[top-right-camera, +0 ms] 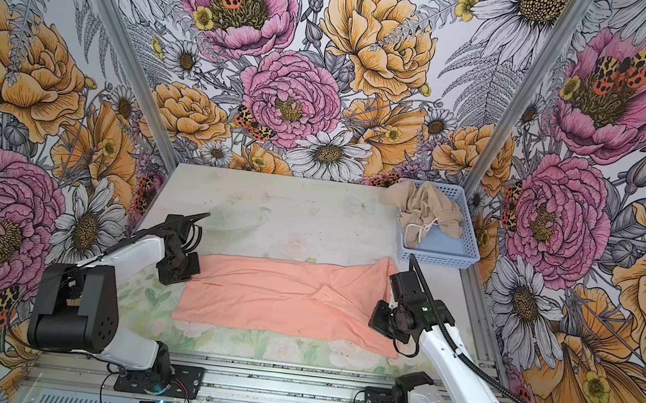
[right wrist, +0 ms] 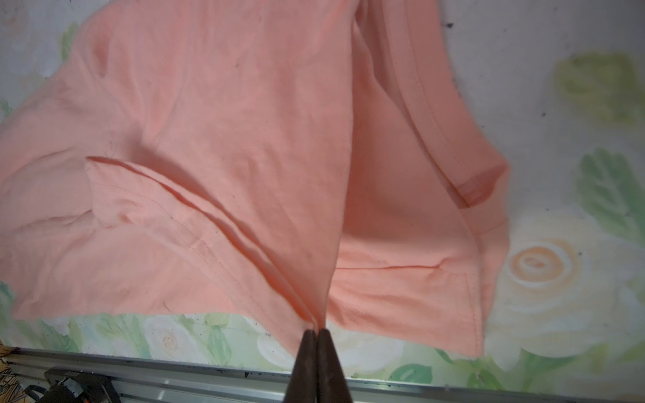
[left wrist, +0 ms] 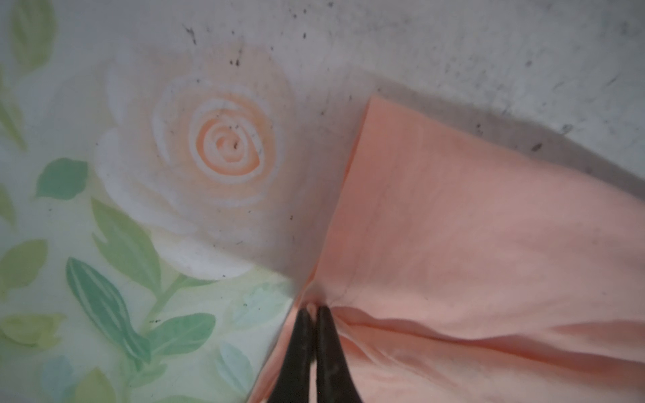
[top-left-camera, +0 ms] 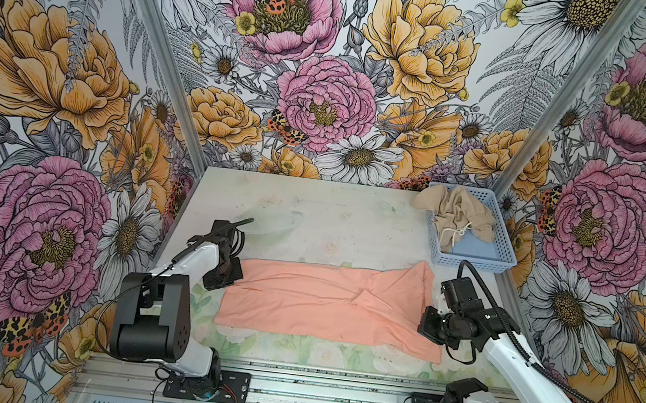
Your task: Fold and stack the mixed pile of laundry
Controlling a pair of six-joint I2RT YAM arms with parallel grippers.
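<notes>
Both top views, salmon T-shirt (top-left-camera: pixel 325 303) lying lengthwise left-to-right, left gripper (left wrist: pixel 316 308) and right gripper (right wrist: pixel 317 328) pinching it.

In both top views, wrist housings hide the fingertips of the left gripper (top-left-camera: pixel 226 278) at the T-shirt's (top-left-camera: pixel 326 301) left edge and the right gripper (top-left-camera: pixel 430 322) at its right edge. Beyond the T-shirt, the beige garment (top-left-camera: pixel 455 216) lies bunched in the basket (top-left-camera: pixel 473 263); type indeterminable.

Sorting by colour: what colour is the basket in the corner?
The basket is light blue, clearest in a top view.
</notes>
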